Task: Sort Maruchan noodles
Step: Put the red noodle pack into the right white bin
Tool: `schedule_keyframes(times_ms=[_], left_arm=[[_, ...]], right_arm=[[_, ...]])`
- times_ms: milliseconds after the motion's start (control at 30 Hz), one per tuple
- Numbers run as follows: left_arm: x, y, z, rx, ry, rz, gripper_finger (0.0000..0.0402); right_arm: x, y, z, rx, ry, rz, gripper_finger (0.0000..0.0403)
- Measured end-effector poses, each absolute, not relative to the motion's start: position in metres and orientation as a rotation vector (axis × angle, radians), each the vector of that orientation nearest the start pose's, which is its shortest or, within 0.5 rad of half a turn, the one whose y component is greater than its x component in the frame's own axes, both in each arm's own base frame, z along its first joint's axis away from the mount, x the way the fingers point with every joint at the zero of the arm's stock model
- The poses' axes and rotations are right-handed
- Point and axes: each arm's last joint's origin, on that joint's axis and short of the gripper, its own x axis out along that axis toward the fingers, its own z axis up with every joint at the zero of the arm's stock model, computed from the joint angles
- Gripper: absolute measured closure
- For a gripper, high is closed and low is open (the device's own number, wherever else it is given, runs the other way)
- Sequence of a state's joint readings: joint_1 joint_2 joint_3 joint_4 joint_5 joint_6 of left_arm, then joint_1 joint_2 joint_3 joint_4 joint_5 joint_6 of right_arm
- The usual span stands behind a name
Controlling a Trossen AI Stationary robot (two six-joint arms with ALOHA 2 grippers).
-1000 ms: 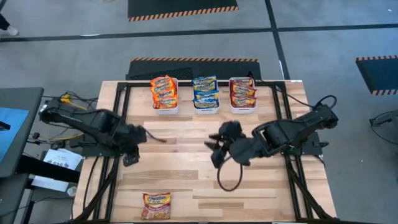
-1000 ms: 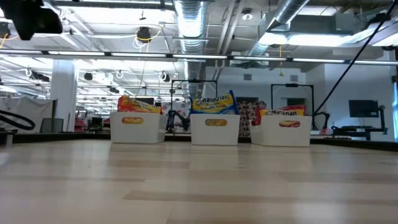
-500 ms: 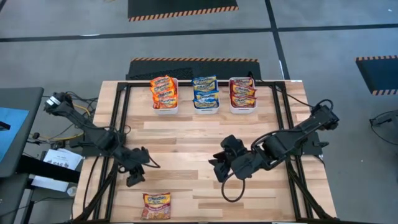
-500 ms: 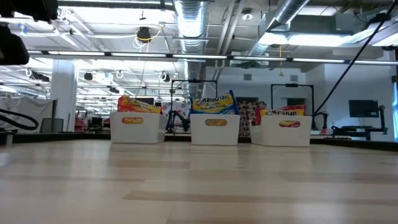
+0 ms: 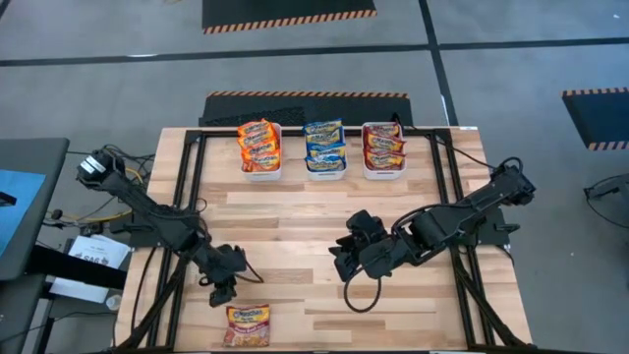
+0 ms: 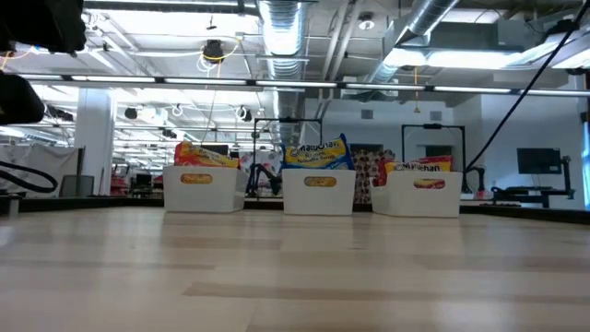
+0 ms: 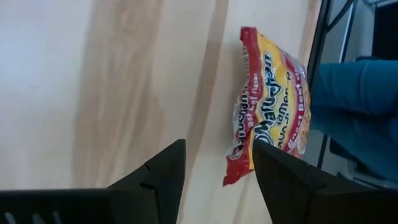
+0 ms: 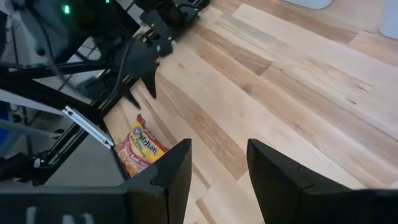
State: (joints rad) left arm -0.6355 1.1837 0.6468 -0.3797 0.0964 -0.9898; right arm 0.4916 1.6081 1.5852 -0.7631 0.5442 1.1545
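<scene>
One Maruchan noodle packet [image 5: 248, 325], red and yellow, lies flat near the table's near edge, left of the middle. My left gripper [image 5: 222, 293] hovers just beyond its far left corner, slanting down, open. In the left wrist view the packet [image 7: 268, 102] lies ahead of the open fingers [image 7: 214, 163], off to one side of them. My right gripper [image 5: 344, 264] hangs open over the table's middle. Its wrist view shows the packet [image 8: 140, 149] and my left gripper [image 8: 149, 71] farther off. More packets fill three white bins at the far edge.
The three white bins stand in a row at the far edge: orange packets [image 5: 260, 147], blue ones [image 5: 324, 147], dark red ones [image 5: 383, 147]. The low view shows the same bins [image 6: 319, 191]. Bare wood lies between them and the grippers. A black frame rail [image 5: 172, 285] runs along the left side.
My left gripper has swung from the table's left middle toward the near edge and come down, tipping steeper, until it stands just beside the lone packet. It stays open. My right gripper has sunk a little and rolled. The packet has not moved.
</scene>
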Motion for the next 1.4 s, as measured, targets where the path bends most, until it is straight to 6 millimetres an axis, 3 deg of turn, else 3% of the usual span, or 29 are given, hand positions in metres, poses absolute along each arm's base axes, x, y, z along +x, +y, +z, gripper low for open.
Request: schedule_keyframes(times_ms=[500, 1033, 1400], left_arm=[[0.202, -0.161, 0.156, -0.659, 1.262, -0.353, 0.023], [0.201, -0.166, 0.152, -0.629, 1.251, -0.337, 0.023], [0.211, -0.177, 0.133, -0.662, 1.273, -0.405, 0.0237]], right_arm=[[0.311, 0.143, 0.356, 0.724, 0.552, -0.434, 0.0223], [0.309, 0.146, 0.356, 0.723, 0.557, -0.422, 0.0223], [0.309, 0.146, 0.356, 0.723, 0.557, -0.423, 0.0223]])
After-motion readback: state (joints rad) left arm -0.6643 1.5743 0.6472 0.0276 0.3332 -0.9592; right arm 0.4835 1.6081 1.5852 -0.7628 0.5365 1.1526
